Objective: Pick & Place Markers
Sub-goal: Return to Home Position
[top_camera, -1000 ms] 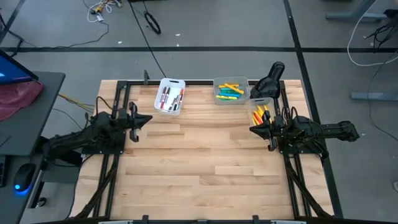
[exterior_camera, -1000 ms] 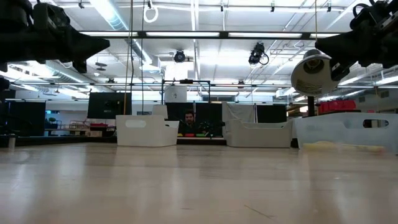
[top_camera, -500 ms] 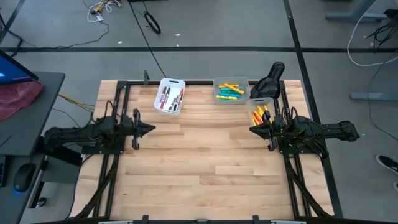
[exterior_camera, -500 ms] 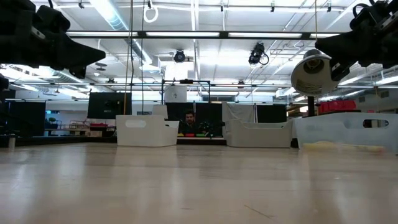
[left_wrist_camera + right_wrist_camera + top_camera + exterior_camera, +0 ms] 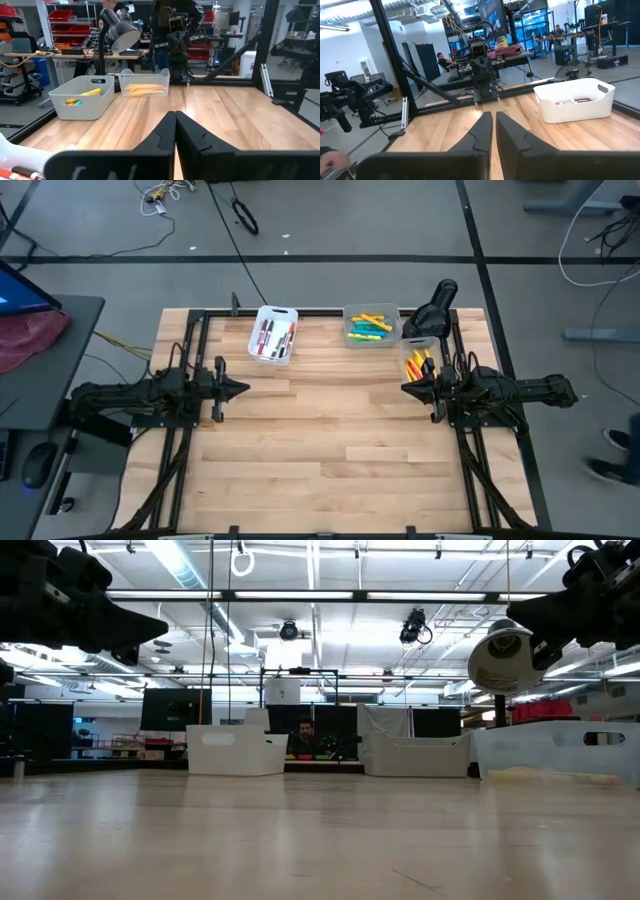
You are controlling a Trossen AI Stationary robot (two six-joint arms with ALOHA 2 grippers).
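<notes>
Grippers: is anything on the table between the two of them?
Nothing. The high view shows only bare table between the left gripper and the right gripper.

Pale wood-plank table (image 5: 320, 440), striped by its boards. Along the far edge, a white bin (image 5: 277, 310) holds red, black and white markers (image 5: 273, 338); a grey bin (image 5: 372, 343) holds yellow, green and teal highlighters (image 5: 368, 327); a clear bin (image 5: 420, 341), yellow and red pens (image 5: 416, 365).
</notes>
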